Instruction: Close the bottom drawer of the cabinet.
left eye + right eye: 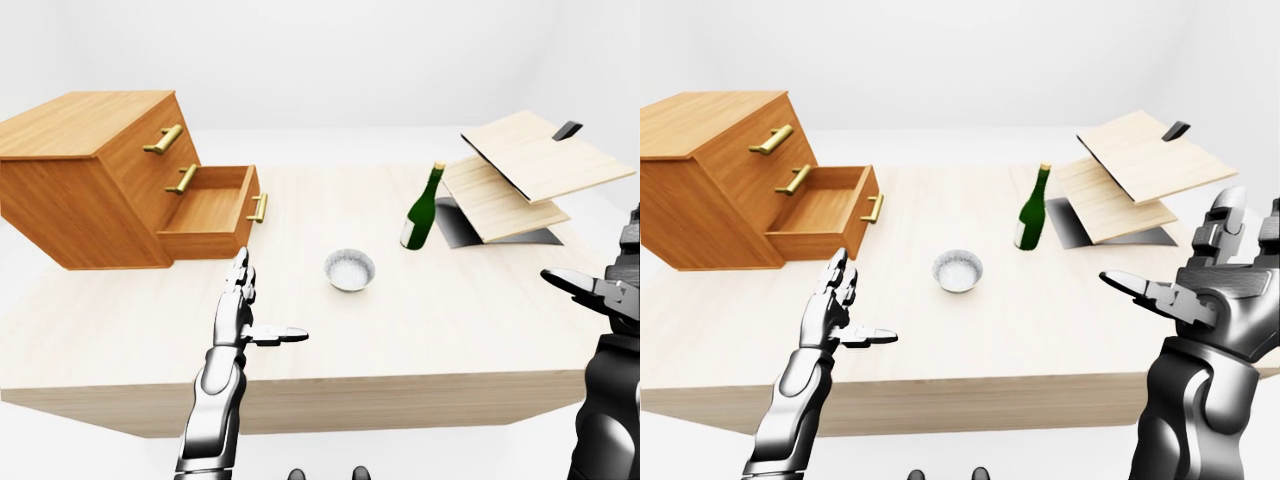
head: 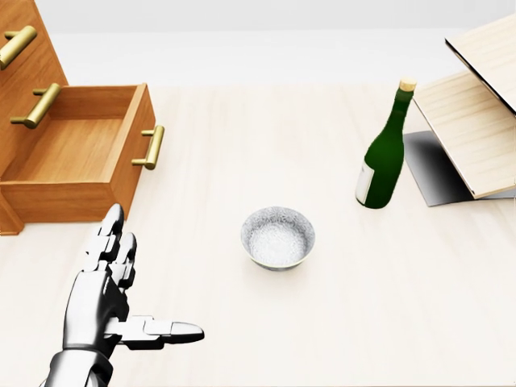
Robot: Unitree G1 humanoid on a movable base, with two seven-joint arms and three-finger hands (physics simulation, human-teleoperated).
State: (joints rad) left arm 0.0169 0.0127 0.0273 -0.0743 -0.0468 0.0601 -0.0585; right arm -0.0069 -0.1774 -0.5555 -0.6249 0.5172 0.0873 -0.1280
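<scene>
Two hands nearest, left hand (image 2: 109, 294) and right hand (image 1: 1215, 275) both spread, grasping nothing, small bowl (image 2: 277, 237) mid-table (image 1: 480, 330), green bottle (image 2: 384, 153) beyond, bottom drawer (image 2: 81, 157) pulled out of cabinet (image 1: 90, 170) at left-eye view's upper left.

On the table (image 2: 242, 121), cabinet (image 1: 90, 170) left, bowl (image 2: 277, 236) centre, bottle (image 2: 384, 153) right.

Bottom drawer (image 2: 76, 157) (wooden cabinet (image 1: 85, 170)) wide open
</scene>
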